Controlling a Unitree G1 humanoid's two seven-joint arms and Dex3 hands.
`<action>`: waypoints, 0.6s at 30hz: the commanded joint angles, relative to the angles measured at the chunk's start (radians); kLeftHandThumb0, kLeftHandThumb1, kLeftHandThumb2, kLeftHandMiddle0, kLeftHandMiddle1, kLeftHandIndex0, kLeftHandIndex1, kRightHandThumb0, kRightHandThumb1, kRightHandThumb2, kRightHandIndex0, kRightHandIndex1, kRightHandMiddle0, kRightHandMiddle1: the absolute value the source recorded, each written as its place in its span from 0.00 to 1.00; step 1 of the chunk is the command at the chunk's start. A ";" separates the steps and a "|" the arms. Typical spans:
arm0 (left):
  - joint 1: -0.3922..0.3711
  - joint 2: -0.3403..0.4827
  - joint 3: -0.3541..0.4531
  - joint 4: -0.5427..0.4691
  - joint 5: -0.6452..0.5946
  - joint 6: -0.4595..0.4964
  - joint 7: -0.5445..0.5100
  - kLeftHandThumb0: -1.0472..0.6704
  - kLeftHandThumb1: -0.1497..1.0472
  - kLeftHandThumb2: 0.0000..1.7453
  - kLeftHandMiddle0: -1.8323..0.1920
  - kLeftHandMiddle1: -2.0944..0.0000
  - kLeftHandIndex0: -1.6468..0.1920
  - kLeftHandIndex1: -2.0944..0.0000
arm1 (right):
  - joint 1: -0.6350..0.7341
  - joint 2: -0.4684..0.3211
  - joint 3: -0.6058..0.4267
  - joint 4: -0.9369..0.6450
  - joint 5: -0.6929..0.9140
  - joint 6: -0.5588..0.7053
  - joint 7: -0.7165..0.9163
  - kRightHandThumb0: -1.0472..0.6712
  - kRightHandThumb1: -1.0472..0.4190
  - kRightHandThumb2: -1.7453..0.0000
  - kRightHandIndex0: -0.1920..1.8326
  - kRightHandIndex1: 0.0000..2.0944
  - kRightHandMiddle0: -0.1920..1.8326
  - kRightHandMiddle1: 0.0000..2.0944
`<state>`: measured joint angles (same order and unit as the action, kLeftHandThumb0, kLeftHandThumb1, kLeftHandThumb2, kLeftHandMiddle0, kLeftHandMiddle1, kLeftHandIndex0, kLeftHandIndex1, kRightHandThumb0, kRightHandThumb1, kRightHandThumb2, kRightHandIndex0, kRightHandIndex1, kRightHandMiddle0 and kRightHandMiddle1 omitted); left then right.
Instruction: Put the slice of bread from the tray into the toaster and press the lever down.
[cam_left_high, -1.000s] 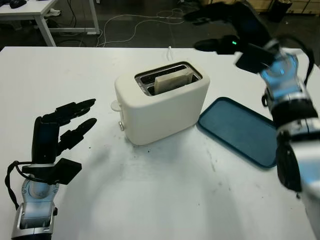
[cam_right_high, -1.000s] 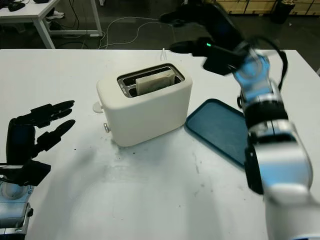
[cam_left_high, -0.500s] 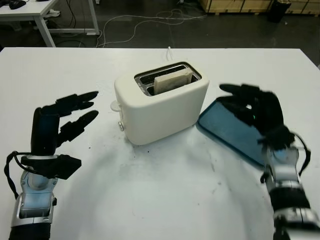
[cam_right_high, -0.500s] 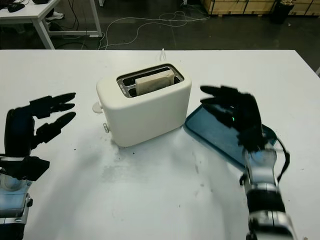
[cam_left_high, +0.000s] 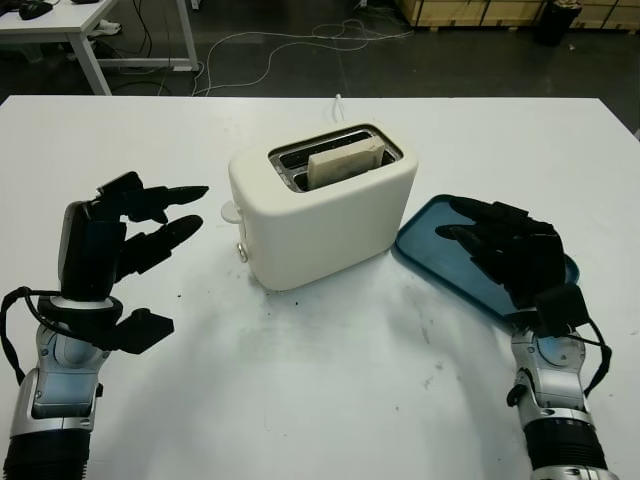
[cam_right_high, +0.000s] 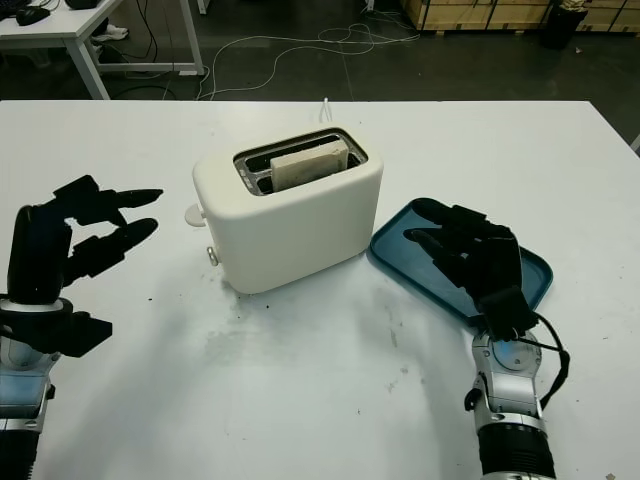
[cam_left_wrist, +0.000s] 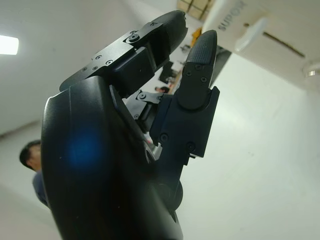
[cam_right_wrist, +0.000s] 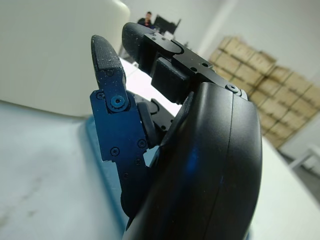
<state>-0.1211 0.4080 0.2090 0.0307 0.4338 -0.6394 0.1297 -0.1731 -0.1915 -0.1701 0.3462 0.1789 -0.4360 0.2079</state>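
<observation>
- A white table is seen, with cables on the dark floor behind it.
- The slice of bread is already standing in the toaster.
- The right hand has been brought down from high above the toaster; it is open over the blue tray, holding nothing.
- The left hand is partly closed near the lever, which is likely still to be pressed.
- The lever is in plain view.

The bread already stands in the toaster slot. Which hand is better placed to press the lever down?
Probably the left hand. It is partly closed, beside the white plastic toaster's end that carries the small lever. The right hand, open, is over the blue tray on the far side.
</observation>
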 joint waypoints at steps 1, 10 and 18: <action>-0.017 0.021 -0.002 -0.010 0.033 0.000 0.024 0.43 0.81 0.00 0.57 0.17 0.30 1.00 | 0.007 0.024 0.006 -0.008 0.006 0.032 -0.010 0.31 0.10 1.00 0.64 0.18 0.65 0.01; -0.052 0.082 -0.034 0.047 0.183 -0.032 0.127 0.41 0.80 0.00 0.55 0.17 0.28 0.99 | 0.035 0.064 0.037 -0.046 -0.014 0.068 -0.029 0.31 0.10 1.00 0.67 0.16 0.66 0.01; -0.115 0.139 -0.097 0.143 0.274 -0.060 0.235 0.43 0.82 0.01 0.55 0.17 0.28 1.00 | 0.035 0.063 0.045 -0.053 -0.019 0.075 -0.014 0.29 0.11 1.00 0.66 0.17 0.66 0.00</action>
<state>-0.2208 0.5319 0.1271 0.1595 0.6948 -0.6860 0.3476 -0.1411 -0.1325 -0.1295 0.3122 0.1649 -0.3700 0.1920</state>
